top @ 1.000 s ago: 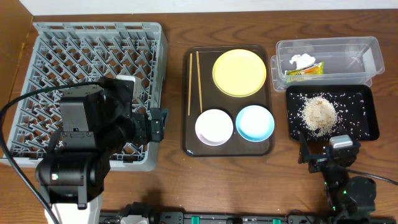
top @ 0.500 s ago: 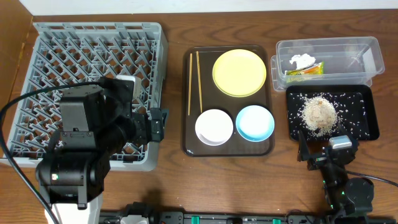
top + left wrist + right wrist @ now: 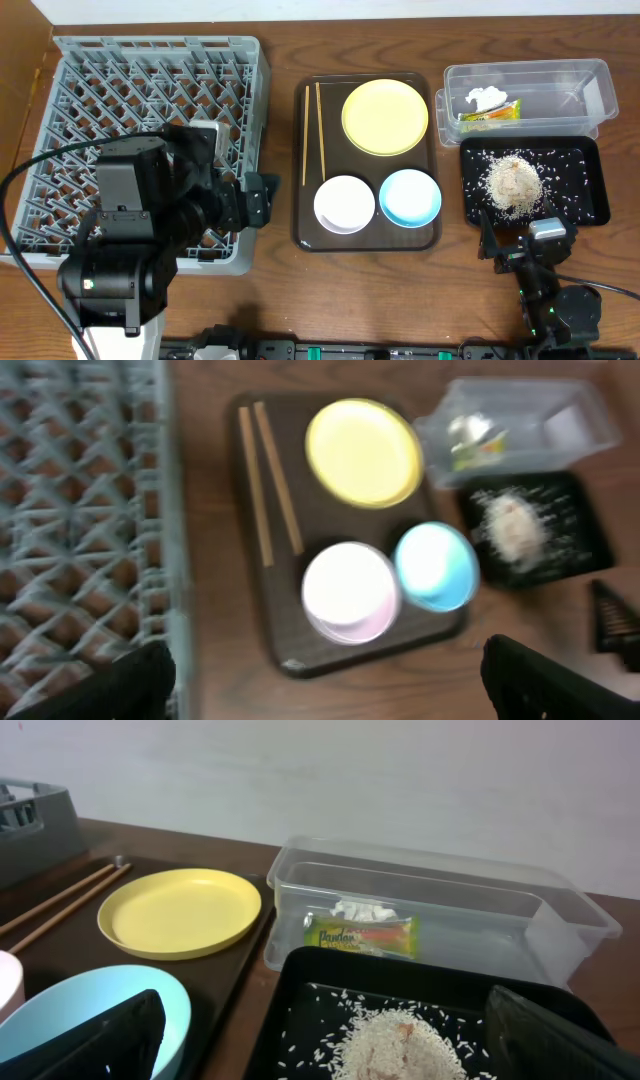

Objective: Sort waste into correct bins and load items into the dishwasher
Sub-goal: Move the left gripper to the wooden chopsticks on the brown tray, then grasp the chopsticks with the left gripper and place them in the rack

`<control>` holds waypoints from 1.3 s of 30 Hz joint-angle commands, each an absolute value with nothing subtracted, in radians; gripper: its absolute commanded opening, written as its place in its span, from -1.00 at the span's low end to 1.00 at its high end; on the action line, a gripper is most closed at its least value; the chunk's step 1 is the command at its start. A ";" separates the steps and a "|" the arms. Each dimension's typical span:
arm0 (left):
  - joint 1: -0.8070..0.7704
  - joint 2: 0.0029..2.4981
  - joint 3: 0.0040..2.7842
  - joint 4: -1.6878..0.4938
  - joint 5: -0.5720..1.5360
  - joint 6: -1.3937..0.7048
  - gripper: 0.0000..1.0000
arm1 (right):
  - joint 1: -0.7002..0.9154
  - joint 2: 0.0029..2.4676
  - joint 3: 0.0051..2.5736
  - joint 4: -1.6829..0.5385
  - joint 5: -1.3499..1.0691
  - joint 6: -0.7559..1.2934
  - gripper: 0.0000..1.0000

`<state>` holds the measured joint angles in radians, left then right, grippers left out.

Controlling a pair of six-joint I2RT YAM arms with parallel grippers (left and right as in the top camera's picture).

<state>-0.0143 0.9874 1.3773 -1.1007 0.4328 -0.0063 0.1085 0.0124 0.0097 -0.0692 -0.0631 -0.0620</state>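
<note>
The yellow plate (image 3: 385,116), white bowl (image 3: 344,203), light blue bowl (image 3: 410,197) and two chopsticks (image 3: 313,132) lie on the dark brown serving tray (image 3: 300,215). The snack wrapper (image 3: 490,113) and white tissue (image 3: 485,97) are in the clear tub (image 3: 590,85). Rice scraps (image 3: 513,182) lie in the black tray (image 3: 590,160). The grey dish rack (image 3: 150,70) stands at left. My left gripper (image 3: 258,200) is open and empty between rack and serving tray. My right gripper (image 3: 525,248) is open and empty just in front of the black tray.
The left arm's body covers the rack's front right part. The left wrist view is blurred and shows the serving tray (image 3: 275,650) and rack edge (image 3: 175,510). A white wall rises behind the table in the right wrist view.
My left gripper has shifted slightly to the right, toward the serving tray. The right arm has barely moved.
</note>
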 commanded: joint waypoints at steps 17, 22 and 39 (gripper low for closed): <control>-0.234 1.586 1.446 -0.852 0.065 -0.178 0.50 | 0.106 0.006 0.006 -0.068 -0.064 -0.049 0.98; -0.268 1.775 1.446 -0.699 0.058 -0.178 0.27 | 0.106 0.006 0.006 -0.068 -0.064 -0.049 0.98; -0.334 2.071 1.446 -0.491 0.058 -0.205 -0.48 | 0.106 0.006 0.006 -0.068 -0.064 -0.049 0.98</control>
